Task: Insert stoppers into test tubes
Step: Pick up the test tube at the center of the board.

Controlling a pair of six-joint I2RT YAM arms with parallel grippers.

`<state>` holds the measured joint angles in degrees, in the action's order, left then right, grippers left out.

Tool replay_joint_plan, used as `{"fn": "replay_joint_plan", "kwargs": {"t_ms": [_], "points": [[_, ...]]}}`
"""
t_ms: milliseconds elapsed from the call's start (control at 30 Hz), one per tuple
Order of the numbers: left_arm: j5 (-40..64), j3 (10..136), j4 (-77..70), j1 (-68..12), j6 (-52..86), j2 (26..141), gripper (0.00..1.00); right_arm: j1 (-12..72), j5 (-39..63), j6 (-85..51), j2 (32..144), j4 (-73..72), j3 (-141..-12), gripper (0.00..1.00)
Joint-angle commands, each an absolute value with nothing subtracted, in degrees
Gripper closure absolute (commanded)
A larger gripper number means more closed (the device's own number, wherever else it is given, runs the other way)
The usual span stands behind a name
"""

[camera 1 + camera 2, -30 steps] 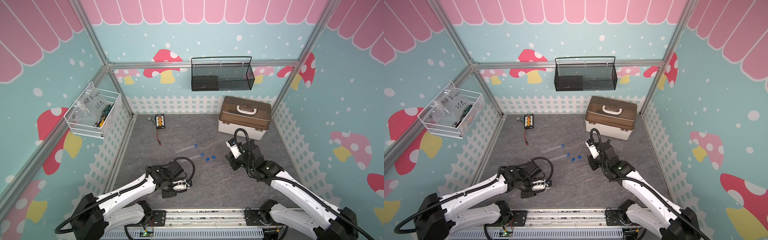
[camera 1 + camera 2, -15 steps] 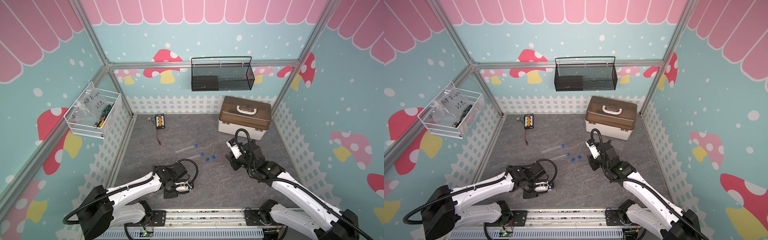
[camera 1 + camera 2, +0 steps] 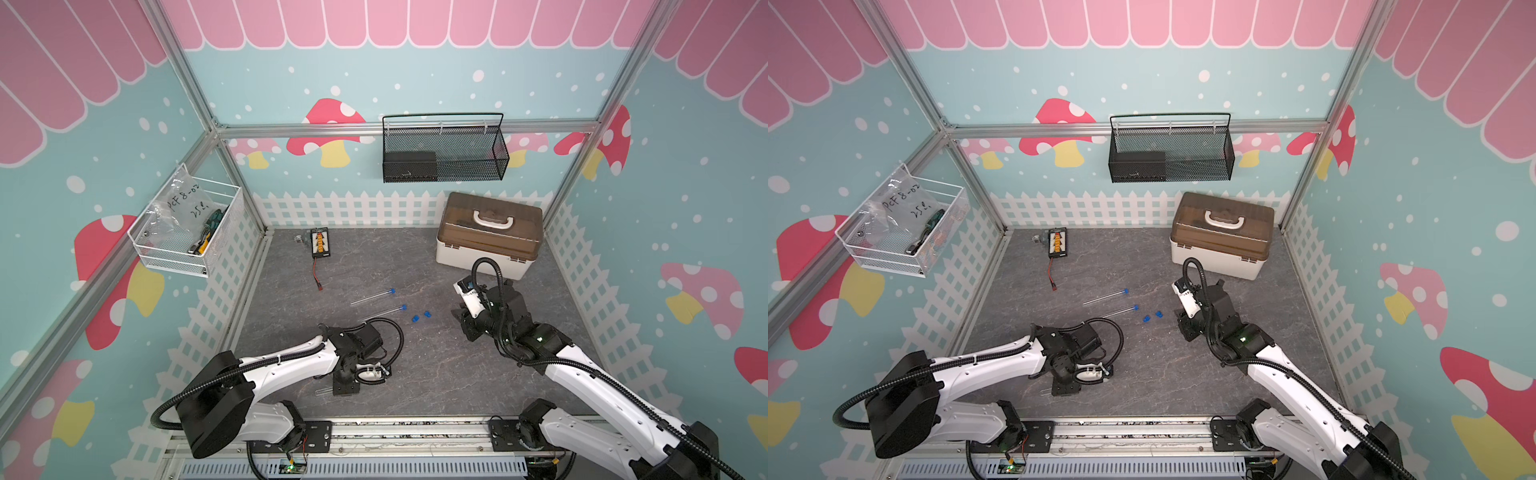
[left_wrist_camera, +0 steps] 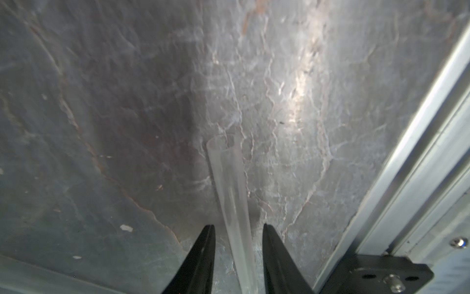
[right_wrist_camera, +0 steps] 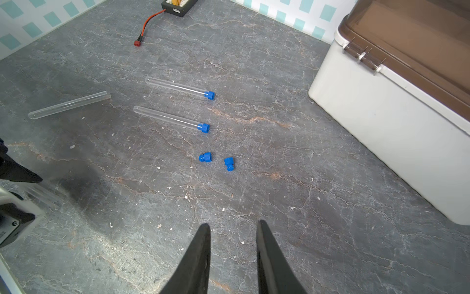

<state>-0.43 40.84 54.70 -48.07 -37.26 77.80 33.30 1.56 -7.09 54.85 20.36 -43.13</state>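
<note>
Two clear test tubes (image 5: 178, 87) (image 5: 167, 118) lie side by side mid-floor, each with a blue stopper in its mouth. Two loose blue stoppers (image 5: 205, 157) (image 5: 229, 163) lie just beside them. A third test tube (image 5: 68, 105) lies unstoppered further left. A fourth, also unstoppered, test tube (image 4: 229, 183) lies on the floor by the front rail, between the fingertips of my left gripper (image 4: 236, 227), which is open with gaps on both sides. My right gripper (image 5: 234, 225) hangs open and empty, short of the loose stoppers.
A white toolbox with a brown lid (image 3: 490, 241) stands at the back right, close behind the right arm. A small charger board with a red lead (image 3: 320, 243) lies at the back left. The aluminium front rail (image 4: 407, 178) runs right beside the left gripper.
My left gripper has shifted slightly to the right, down over the lying tube, and its jaws have narrowed around it. The right arm has not moved.
</note>
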Motion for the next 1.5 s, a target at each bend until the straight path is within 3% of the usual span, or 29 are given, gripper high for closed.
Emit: {"fn": "replay_joint_plan", "kwargs": {"t_ms": [0, 1067, 1467], "points": [[-0.68, 42.71, 56.25, -48.5, -36.55, 78.94, 0.66, 32.95, 1.78, -6.39, 53.8, 21.44, -42.72, 0.7], [-3.32, 48.69, 55.59, -51.02, -34.65, 89.47, 0.74, 32.94, 0.96, -5.36, 52.56, 22.78, -42.71, 0.7], [-2.94, 50.94, 53.68, -51.33, -33.84, 89.19, 0.82, 32.95, -0.51, -5.23, 51.36, 23.27, -42.63, 0.71]]}}
